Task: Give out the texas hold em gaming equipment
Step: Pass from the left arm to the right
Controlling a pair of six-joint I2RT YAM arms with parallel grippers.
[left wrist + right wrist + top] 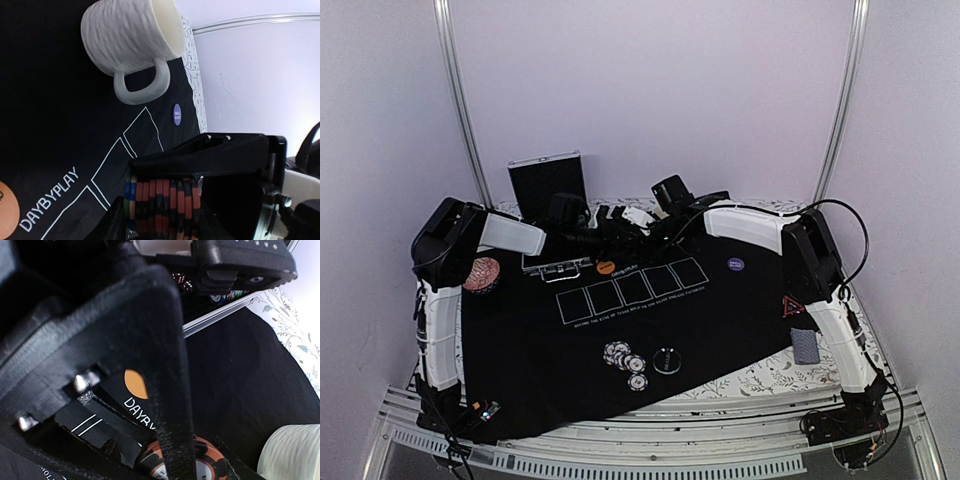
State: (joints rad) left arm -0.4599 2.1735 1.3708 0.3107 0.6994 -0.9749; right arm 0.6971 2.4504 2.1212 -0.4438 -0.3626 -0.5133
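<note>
Nearest the arm bases, loose poker chips [625,362] and a dark disc [666,360] are being recorded lying just beside each other on the black mat [520,350]. At the right edge, a grey-blue card deck [806,346] is being noted, with a red-edged triangle [793,307] just beyond it. Past the printed card outlines [632,290], an orange disc [606,267] and a purple disc [736,264] are being seen well apart. At the far edge, a stack of poker chips [167,202] is being clamped by the left gripper [150,197]. The right gripper [625,228] is being held close by, but whether it is clenched or released cannot be told. A cream mug [132,40] is being observed near both.
</note>
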